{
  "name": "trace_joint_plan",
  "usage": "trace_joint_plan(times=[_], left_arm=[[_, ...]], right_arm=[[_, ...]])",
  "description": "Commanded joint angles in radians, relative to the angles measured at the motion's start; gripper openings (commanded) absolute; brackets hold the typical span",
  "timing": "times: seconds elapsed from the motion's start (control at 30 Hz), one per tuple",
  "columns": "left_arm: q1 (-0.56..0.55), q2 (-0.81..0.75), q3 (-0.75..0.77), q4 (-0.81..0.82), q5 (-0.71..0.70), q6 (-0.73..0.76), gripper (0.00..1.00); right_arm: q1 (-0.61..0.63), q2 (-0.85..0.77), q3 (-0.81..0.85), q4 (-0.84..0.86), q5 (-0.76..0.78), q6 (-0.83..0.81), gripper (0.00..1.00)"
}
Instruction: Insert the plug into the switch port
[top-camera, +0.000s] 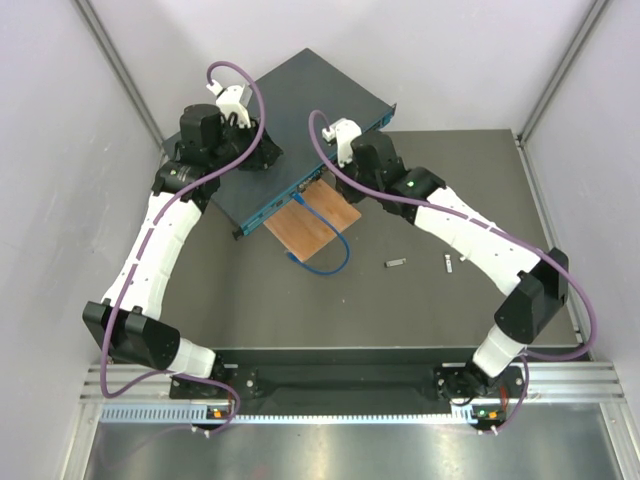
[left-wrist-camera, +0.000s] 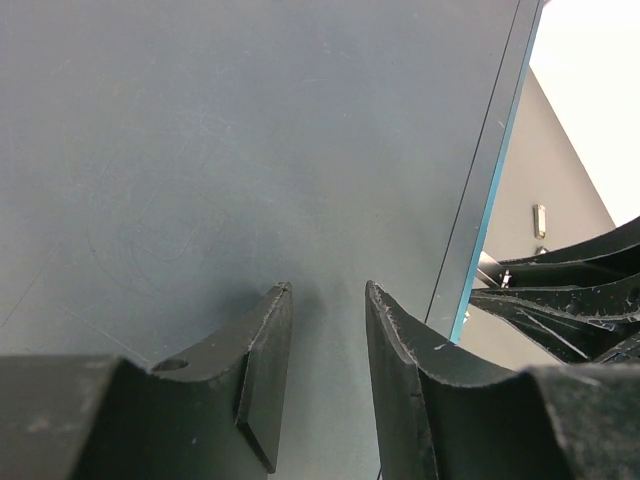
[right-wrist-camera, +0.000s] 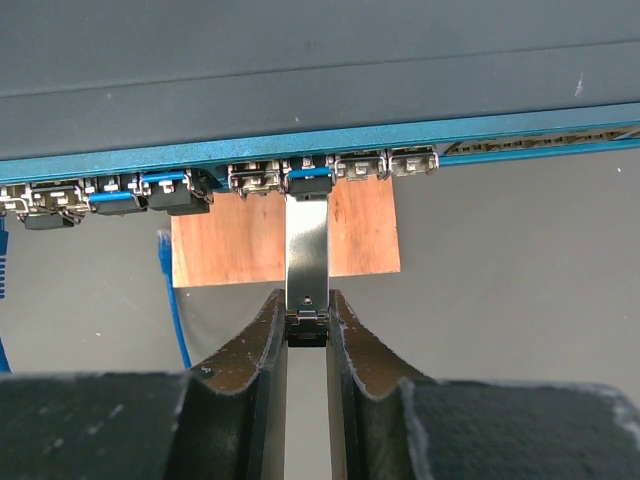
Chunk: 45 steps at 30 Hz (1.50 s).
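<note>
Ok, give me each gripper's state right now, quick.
Left gripper: open, empty, above the top of the switch.
Right gripper: shut on the plug, whose front end is at a switch port.

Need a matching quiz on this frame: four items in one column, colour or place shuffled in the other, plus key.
1 switch
2 board
3 cable
4 plug

A silver, gripped by right end effector
B blue, looped on the table
C dark teal, beneath left end effector
D orange-brown, lying flat

Pairs: 1-C, 2-D, 3-B, 4-A
</note>
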Motion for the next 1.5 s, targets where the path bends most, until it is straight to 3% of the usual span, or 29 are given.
trace_joint_plan(times=[0.0,0.93,1.13,1.37,1.47], left_arm=[[0.000,-0.011,-0.005,0.027,0.010,0.001,0.40],[0.002,-0.005,-0.018,0.030,0.015,-0.010,0.41],[0.000,0.003,-0.016,0.024,0.010,-0.014,0.41],[0.002,0.012,-0.015,0.021,0.006,-0.017,0.41],[0.003,0.018,-0.015,0.023,0.010,-0.022,0.41]], right_arm=[[0.016,0.000,0.046,0.024,-0.016,0.015,0.00],[0.018,0.152,0.317,0.008,-0.079,-0.034,0.00],[0.012,0.163,0.323,0.018,-0.105,-0.051,0.23],[-0.045,0.023,0.167,0.038,-0.145,-0.076,0.41],[-0.063,-0.026,0.118,0.013,-0.174,-0.094,0.56]])
